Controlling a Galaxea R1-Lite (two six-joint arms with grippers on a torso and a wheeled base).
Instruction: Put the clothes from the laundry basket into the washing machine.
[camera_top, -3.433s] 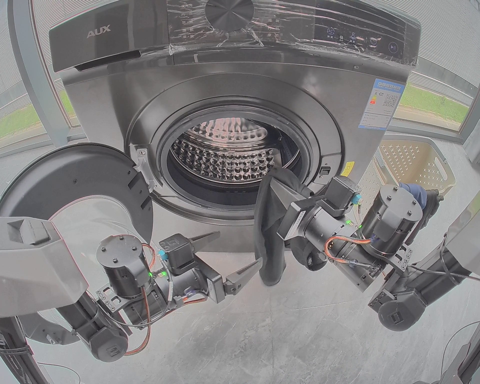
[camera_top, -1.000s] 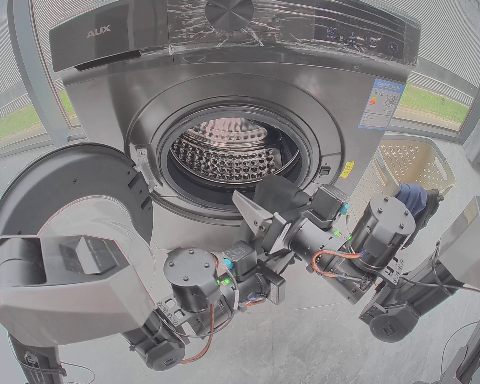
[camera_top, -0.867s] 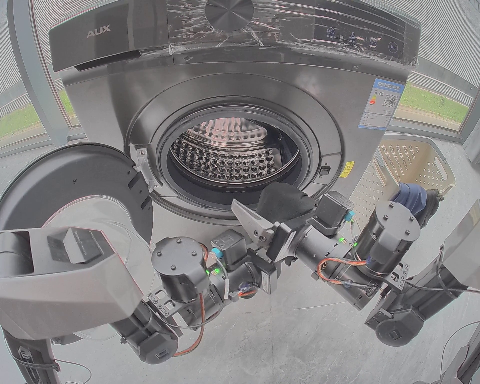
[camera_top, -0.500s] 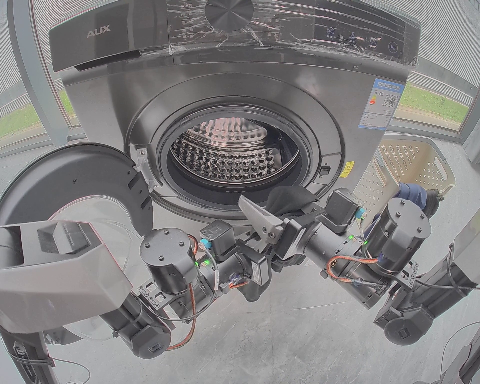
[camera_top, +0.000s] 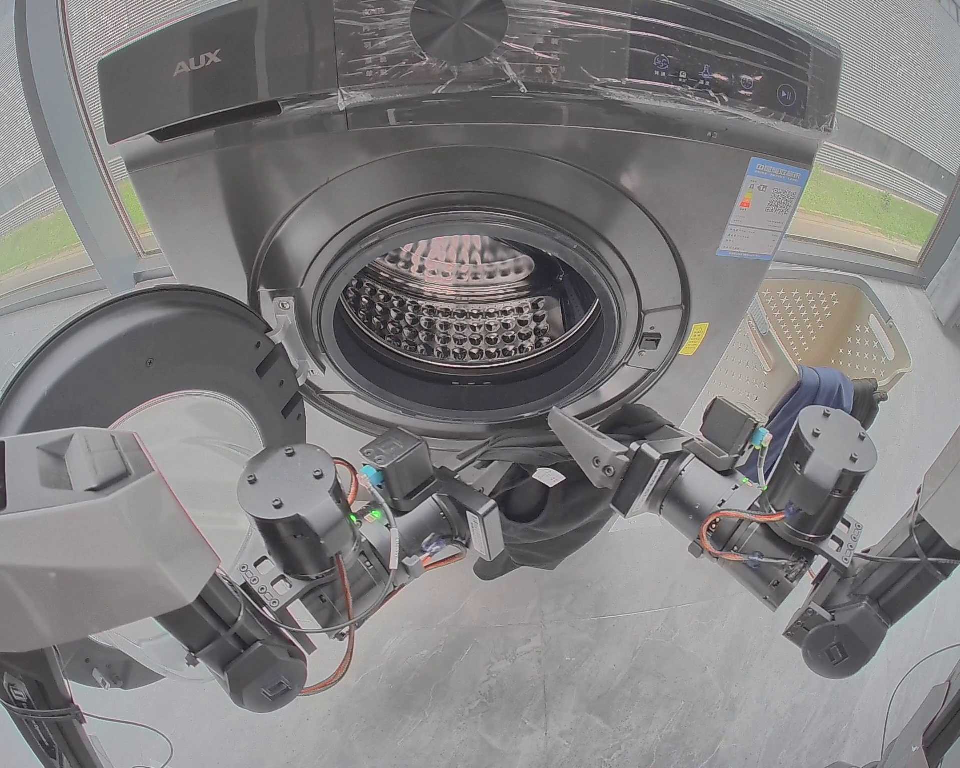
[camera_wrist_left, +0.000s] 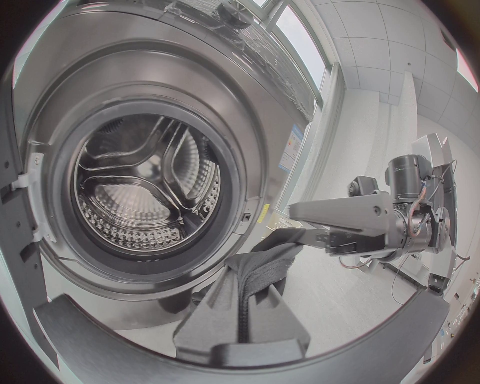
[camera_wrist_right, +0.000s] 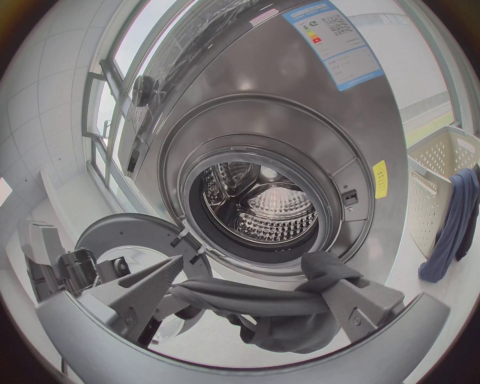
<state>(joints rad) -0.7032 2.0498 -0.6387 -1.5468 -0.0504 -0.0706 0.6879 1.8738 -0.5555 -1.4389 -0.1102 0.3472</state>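
A dark garment (camera_top: 550, 510) hangs in front of the washing machine, below the open drum (camera_top: 460, 300). My left gripper (camera_top: 492, 520) is shut on one end of it; the left wrist view shows the cloth (camera_wrist_left: 260, 265) pinched in the gripper (camera_wrist_left: 242, 320). My right gripper (camera_top: 610, 438) stands open to the right of it. In the right wrist view the garment (camera_wrist_right: 260, 297) stretches across the open gripper (camera_wrist_right: 247, 274) and drapes over one finger (camera_wrist_right: 365, 305). The laundry basket (camera_top: 830, 320) stands right of the machine, a blue garment (camera_top: 810, 395) over its rim.
The round machine door (camera_top: 150, 370) is swung open to the left, close to my left arm. Grey floor lies in front of the machine. The basket (camera_wrist_right: 440, 160) with the blue garment (camera_wrist_right: 452, 220) stands against the machine's right side.
My left gripper came in open, shut on the garment and pulled left. The right gripper, which held the garment, opened and drew back down to the right, stretching the cloth between them.
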